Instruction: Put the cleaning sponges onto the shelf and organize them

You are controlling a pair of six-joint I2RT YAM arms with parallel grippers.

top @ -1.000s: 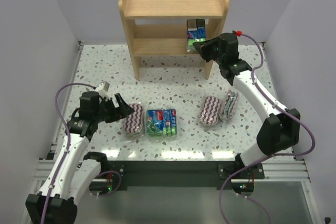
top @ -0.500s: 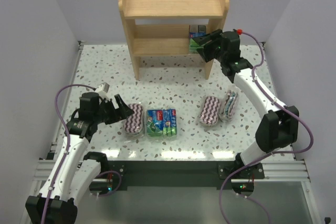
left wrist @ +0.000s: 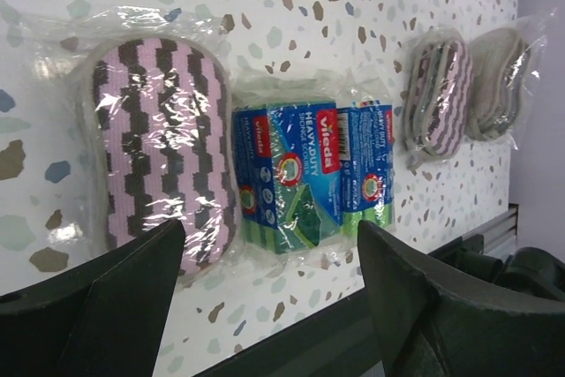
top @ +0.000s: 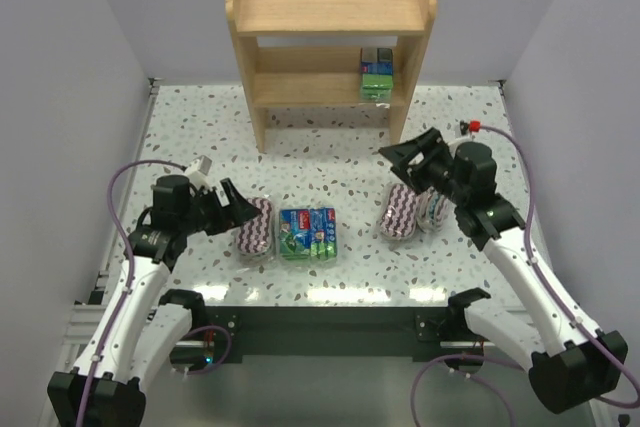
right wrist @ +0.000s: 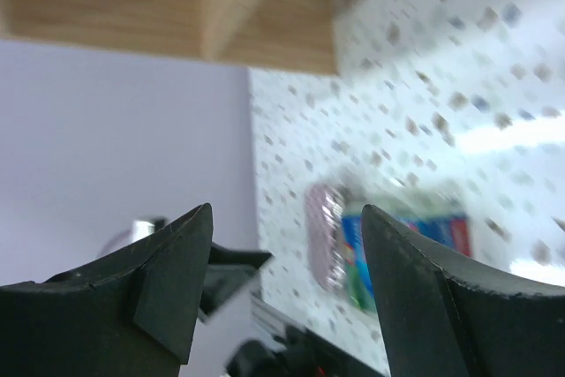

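L gripper was wide open w/ nothing in it, held well above the tabletop. A purple zigzag pad in clear wrap lay flat just ahead of its tips, a bit toward one finger; neither tip touched the wrap. Just past that pad sat two green-blue packs, side by side and touching, labels up.

R gripper was also spread wide and empty, off the tabletop and tilted. Right beside it, on its arm's side, lay a second zigzag pad, w/ a third pad against it, pale side showing. Well ahead of the R gripper stood the wooden shelf; one green pack stood upright at the right end of its lower tier.
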